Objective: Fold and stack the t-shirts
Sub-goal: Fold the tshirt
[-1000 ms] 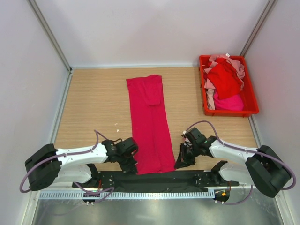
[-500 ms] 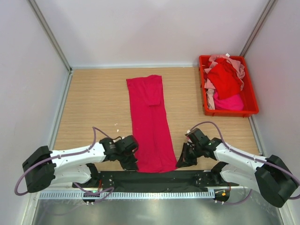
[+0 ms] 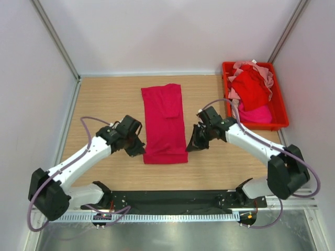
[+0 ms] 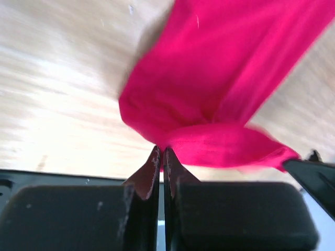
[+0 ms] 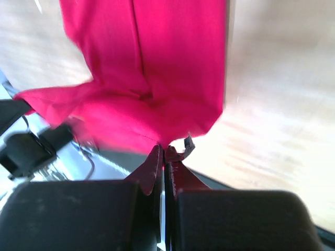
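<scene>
A crimson t-shirt [image 3: 164,125] is seen laid out as a long rectangle on the wooden table [image 3: 104,104], with a smaller flap of its own cloth lying on its far half. The left gripper [image 3: 140,150] is placed at the near left corner of this shirt, touching its edge. The right gripper [image 3: 192,145] is placed against the shirt's right edge, close to the near right corner. To the right of the shirt and well apart from it, a red bin [image 3: 279,104] is set, in which a heap of red, magenta and pale pink shirts [image 3: 252,90] is piled.
</scene>
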You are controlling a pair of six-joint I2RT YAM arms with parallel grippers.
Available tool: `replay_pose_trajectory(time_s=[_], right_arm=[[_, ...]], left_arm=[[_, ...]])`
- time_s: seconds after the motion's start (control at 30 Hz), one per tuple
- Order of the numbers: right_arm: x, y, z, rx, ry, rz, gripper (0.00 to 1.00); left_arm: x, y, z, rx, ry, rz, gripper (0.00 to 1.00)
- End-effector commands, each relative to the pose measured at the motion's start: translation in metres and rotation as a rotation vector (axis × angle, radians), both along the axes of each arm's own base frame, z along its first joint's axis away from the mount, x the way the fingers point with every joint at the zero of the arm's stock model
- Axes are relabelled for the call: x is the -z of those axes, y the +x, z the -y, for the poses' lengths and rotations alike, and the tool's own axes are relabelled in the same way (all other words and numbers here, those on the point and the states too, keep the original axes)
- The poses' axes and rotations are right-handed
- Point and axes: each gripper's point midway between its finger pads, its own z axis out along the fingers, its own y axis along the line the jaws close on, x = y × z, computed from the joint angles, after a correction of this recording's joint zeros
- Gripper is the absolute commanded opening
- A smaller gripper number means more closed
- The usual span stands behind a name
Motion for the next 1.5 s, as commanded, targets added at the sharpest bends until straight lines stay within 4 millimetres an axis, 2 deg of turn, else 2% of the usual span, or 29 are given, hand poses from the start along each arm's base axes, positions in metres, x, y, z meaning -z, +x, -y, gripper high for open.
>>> replay_pose_trajectory(time_s=[0.0,0.03,0.07,0.1,0.13,0.17,0.2,0.23,0.27,0.3,0.33,0.37,0.5,0.73,1.1,1.47], right_arm=[[-0.020,0.044,-0.001,-0.020,-0.013,0.075,0.01],[-0.011,0.052,-0.003,-0.032,-0.025,0.051,0.01],[-0.012,0.060,-0.003,-0.030,-0.024,0.045,0.01],[-0.022,0.072,-0.009,-0.037,-0.005,0.064,0.01],[-0.010,0.078,-0.007,-0.047,-0.029,0.037,0.01],[-0.010,0.084,-0.007,-0.045,-0.033,0.038,0.01],[-0.013,0.094,-0.010,-0.047,-0.028,0.047,0.01],[-0.011,0.098,-0.009,-0.042,-0.029,0.041,0.01],[-0.004,0.104,-0.006,-0.038,-0.035,0.024,0.01],[-0.007,0.110,-0.007,-0.039,-0.028,0.030,0.01],[-0.006,0.114,-0.006,-0.033,-0.027,0.027,0.01],[0.002,0.117,-0.005,-0.039,-0.030,0.014,0.01],[0.006,0.133,-0.003,-0.035,-0.015,0.005,0.01],[0.006,0.155,-0.007,-0.041,0.010,0.006,0.01],[0.012,0.188,-0.007,-0.022,0.039,0.005,0.01],[0.028,0.204,-0.009,-0.023,0.057,-0.028,0.01]], left_arm=[[-0.011,0.035,-0.006,0.074,0.039,0.025,0.00],[-0.012,0.040,-0.003,0.094,0.029,0.013,0.00],[-0.002,0.050,-0.007,0.107,0.054,-0.017,0.00],[-0.011,0.063,-0.001,0.121,0.036,0.004,0.00],[-0.010,0.071,-0.003,0.128,0.039,0.006,0.00],[0.000,0.078,0.000,0.136,0.047,-0.030,0.00],[0.001,0.084,0.004,0.145,0.031,-0.032,0.00],[-0.004,0.094,0.009,0.150,0.020,-0.020,0.00],[0.004,0.101,0.009,0.155,0.029,-0.039,0.00],[0.005,0.106,0.010,0.153,0.030,-0.045,0.00],[-0.001,0.115,0.013,0.153,0.024,-0.027,0.00],[-0.001,0.120,0.013,0.152,0.022,-0.026,0.00],[0.007,0.139,0.011,0.149,0.017,-0.037,0.00],[0.012,0.157,0.001,0.119,0.002,-0.050,0.00],[0.022,0.179,0.003,0.112,-0.027,-0.062,0.00],[0.028,0.196,0.000,0.089,-0.027,-0.063,0.00]])
